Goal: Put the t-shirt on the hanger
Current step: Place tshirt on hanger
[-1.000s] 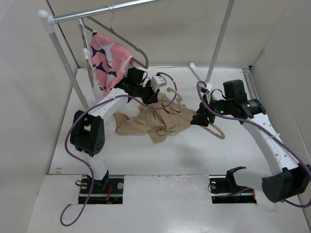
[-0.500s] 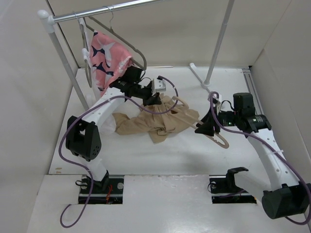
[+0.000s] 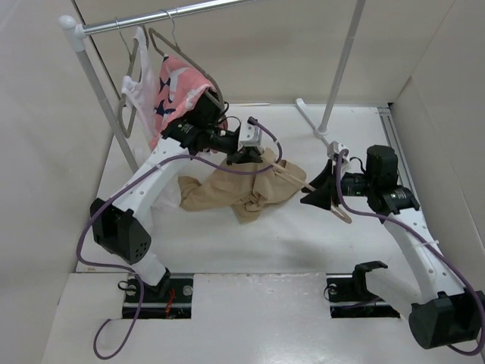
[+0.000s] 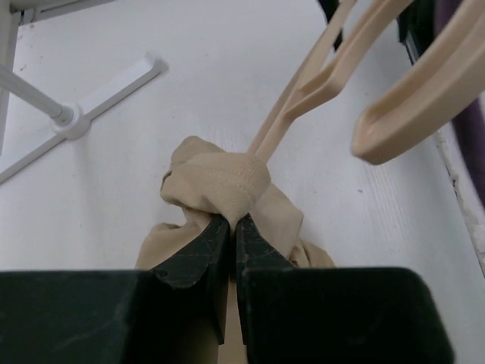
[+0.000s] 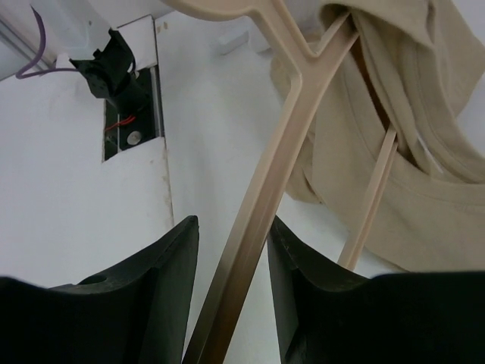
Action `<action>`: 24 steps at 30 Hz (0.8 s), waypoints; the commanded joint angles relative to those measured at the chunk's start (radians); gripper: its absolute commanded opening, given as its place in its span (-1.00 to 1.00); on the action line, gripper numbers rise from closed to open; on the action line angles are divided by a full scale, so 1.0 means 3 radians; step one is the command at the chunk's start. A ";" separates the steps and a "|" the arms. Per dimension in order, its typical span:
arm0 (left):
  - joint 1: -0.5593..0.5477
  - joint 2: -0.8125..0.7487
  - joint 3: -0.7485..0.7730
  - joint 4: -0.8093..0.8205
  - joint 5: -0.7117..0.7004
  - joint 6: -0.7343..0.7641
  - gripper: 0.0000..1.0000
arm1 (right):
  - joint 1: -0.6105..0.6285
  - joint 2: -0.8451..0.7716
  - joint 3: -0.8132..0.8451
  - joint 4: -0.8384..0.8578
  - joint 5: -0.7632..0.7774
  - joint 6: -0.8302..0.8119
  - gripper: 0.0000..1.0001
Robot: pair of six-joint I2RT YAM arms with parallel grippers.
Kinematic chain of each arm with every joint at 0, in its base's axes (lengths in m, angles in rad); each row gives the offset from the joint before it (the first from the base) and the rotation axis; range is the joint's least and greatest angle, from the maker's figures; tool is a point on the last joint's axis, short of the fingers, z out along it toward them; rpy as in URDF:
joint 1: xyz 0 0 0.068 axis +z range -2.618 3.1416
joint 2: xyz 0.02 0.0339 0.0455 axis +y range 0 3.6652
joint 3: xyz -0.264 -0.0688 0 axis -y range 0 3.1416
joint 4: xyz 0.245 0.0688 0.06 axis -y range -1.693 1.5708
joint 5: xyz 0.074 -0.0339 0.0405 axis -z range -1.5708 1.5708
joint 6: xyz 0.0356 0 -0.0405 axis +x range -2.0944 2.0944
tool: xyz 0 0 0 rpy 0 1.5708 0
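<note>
The tan t-shirt (image 3: 241, 188) lies bunched mid-table, its right side raised. My left gripper (image 3: 248, 157) is shut on a rolled fold of the t-shirt (image 4: 220, 180), fingertips pressed together (image 4: 232, 221). The beige hanger (image 3: 339, 212) is held off the table in my right gripper (image 3: 319, 194). In the right wrist view, the hanger's bar (image 5: 267, 193) runs between the fingers of the right gripper (image 5: 232, 236). One arm of the hanger (image 4: 312, 85) goes into the t-shirt opening (image 5: 413, 189). Cloth hides the far end of the hanger.
A clothes rail (image 3: 151, 19) crosses the back left, carrying grey wire hangers (image 3: 163, 42), a pink printed garment (image 3: 180, 87) and a white garment (image 3: 135, 85). The rack's right pole (image 3: 342, 68) and foot (image 4: 76, 121) stand behind the hanger. Walls close in on both sides.
My left gripper has moved right and up with the t-shirt, drawing cloth over the hanger's arm. My right gripper has held the hanger nearly in place. The garments on the rail have swung.
</note>
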 commanded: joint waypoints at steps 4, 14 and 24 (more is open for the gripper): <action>-0.0062 -0.0401 0.0153 -0.0525 0.0245 0.0490 -1.00 | -0.0123 0.0032 -0.0038 0.0934 -0.0108 0.0187 -1.00; -0.0062 -0.0718 -0.0675 0.0981 -0.0977 -0.0036 0.44 | -0.0093 0.0222 -0.0068 0.0965 -0.0410 -0.0054 -1.00; -0.0062 -0.0755 -0.0803 0.1280 -0.0999 -0.0005 0.50 | 0.0005 0.0335 -0.0099 0.0934 -0.0553 -0.0085 -1.00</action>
